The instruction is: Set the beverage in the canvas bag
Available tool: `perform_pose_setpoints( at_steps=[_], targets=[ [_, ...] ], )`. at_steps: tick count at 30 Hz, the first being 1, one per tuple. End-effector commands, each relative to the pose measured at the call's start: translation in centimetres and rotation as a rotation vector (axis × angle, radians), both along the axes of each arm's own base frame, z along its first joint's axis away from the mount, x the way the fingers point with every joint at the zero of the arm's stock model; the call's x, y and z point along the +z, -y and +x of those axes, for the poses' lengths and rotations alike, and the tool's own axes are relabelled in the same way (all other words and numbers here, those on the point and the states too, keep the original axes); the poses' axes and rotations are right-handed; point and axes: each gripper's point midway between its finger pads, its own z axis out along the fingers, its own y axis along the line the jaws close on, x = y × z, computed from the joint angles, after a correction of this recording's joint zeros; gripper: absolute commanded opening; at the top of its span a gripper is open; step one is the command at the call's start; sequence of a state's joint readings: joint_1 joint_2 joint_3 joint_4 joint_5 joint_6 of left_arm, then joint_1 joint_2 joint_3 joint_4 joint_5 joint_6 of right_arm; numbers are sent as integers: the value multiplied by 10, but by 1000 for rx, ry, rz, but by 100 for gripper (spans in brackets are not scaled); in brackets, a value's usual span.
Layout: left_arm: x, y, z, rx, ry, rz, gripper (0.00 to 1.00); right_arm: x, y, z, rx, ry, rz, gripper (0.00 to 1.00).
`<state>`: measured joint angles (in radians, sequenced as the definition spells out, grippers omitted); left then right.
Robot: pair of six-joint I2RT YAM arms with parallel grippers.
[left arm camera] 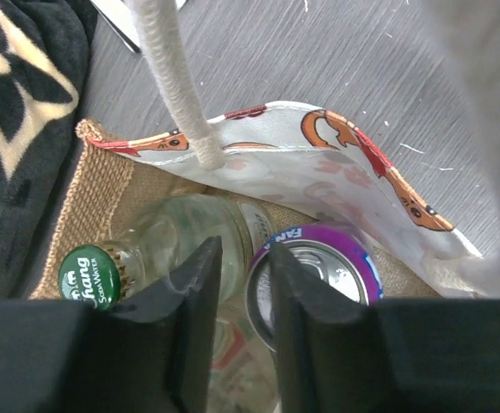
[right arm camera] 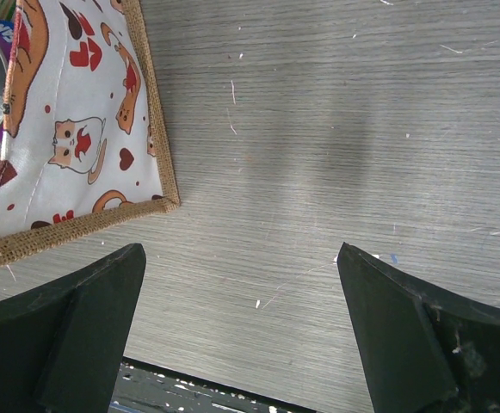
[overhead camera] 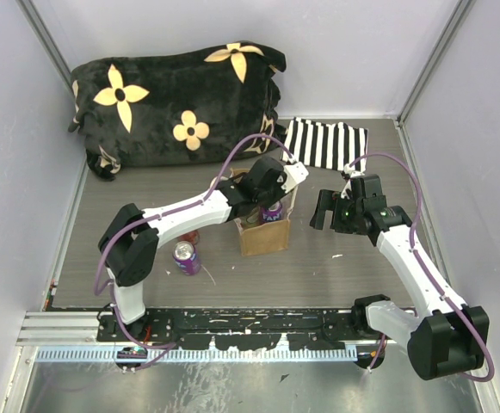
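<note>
The canvas bag (overhead camera: 264, 237) stands mid-table, tan with a cat-print outer side and a cream handle (left arm camera: 176, 86). Inside it stand a purple Fanta can (left arm camera: 327, 258) and a clear glass bottle (left arm camera: 189, 228) with a green cap (left arm camera: 90, 277). My left gripper (overhead camera: 262, 202) hovers over the bag's mouth. Its jaws are a narrow gap apart (left arm camera: 245, 249), above the can's left rim and the bottle, clamping nothing visible. A second purple can (overhead camera: 185, 255) stands on the table left of the bag. My right gripper (overhead camera: 323, 211) is wide open and empty (right arm camera: 241, 254), right of the bag (right arm camera: 69, 232).
A black blanket with tan flowers (overhead camera: 176, 99) lies at the back left. A black-and-white striped cloth (overhead camera: 325, 142) lies behind the bag. A small red thing (overhead camera: 191, 236) shows behind the loose can. White walls close in three sides.
</note>
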<state>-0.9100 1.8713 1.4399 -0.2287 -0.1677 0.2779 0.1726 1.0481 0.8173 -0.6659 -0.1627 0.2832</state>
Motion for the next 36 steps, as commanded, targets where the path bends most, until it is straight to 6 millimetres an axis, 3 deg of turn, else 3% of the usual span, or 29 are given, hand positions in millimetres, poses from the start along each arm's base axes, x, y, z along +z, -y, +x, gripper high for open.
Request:
perform_pose_setpoints(
  at_steps=[1,6,8,13,17,22,25,28,30,33,36],
  targets=[
    [-19,-12,-15,-5,-82,51,46,8,-3,10,5,43,18,100],
    [13,3,-27,-40,-71,-22,64,7,-5,10,5,43,32,100],
    [26,9,-31,-45,-69,-59,67,9,-6,10,5,46,34,100],
    [85,16,-33,-37,-23,-185,81,12,-6,12,4,55,36,100],
    [141,2,-34,-37,56,-262,91,13,-7,13,3,54,44,100],
    [173,-47,-27,44,62,-312,96,16,-9,14,5,58,55,100],
    [169,-105,-9,174,26,-297,97,19,-9,14,3,67,58,100],
    [149,-171,-5,292,-42,-240,98,21,-8,14,3,75,54,100],
    [127,-209,-15,344,-93,-163,100,21,-7,14,1,74,51,100],
    [94,-250,-43,375,-177,-64,98,18,-7,14,2,64,48,100],
    [66,-264,-69,354,-256,20,98,15,-9,15,6,53,49,100]
  ],
)
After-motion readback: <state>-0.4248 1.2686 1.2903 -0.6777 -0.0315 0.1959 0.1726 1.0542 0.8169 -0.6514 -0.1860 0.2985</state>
